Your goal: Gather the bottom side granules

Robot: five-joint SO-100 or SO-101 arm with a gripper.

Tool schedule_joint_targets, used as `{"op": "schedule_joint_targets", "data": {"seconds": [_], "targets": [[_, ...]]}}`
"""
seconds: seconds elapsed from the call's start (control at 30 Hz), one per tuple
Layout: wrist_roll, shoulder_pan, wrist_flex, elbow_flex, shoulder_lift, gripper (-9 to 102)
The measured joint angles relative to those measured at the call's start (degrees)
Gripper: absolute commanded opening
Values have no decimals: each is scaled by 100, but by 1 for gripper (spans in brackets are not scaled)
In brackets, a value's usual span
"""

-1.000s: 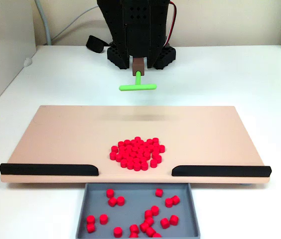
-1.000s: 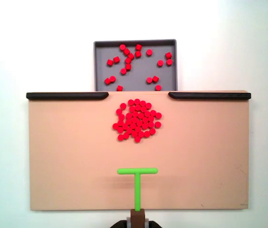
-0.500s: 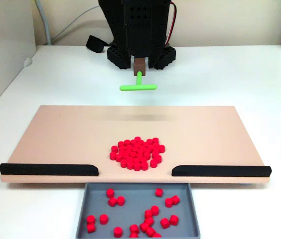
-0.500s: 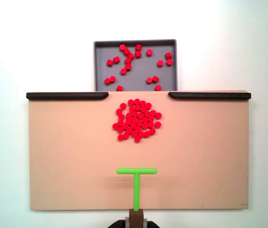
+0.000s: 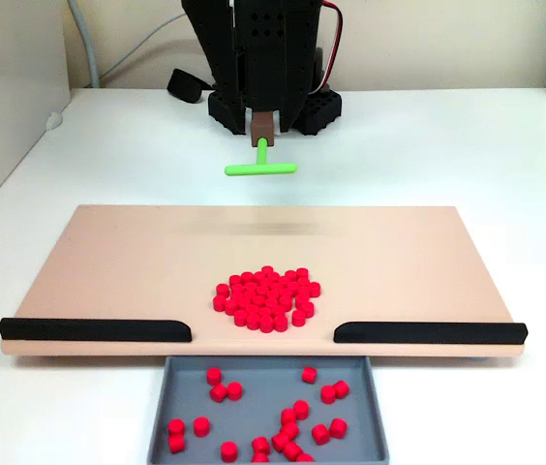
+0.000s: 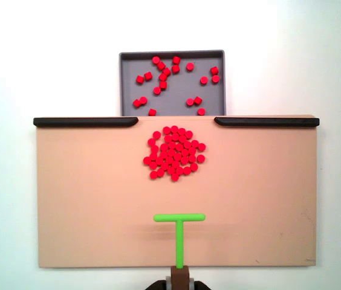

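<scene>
Red granules – tan board, grey tray.

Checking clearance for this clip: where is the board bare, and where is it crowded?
Bare: the board left and right of the pellet pile, below each black rail. Crowded: the gap to the grey tray.

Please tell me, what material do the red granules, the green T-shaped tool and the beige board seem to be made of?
The granules look like matte plastic or foam: uniform bright red, no shine.
The green T-shaped tool seems moulded or printed plastic: even colour, rounded bars.
The beige board is smooth and matte, maybe plastic or coated wood; I cannot tell which.
</scene>
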Motion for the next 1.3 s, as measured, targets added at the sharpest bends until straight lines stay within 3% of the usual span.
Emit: {"op": "schedule_joint_targets", "data": {"seconds": [0.5, 0.83, 1.3], "targets": [[44, -44, -35, 0, -396, 0], [396, -202, -1116, 642, -492, 0], [387, -316, -1547, 888, -703, 0]]}}
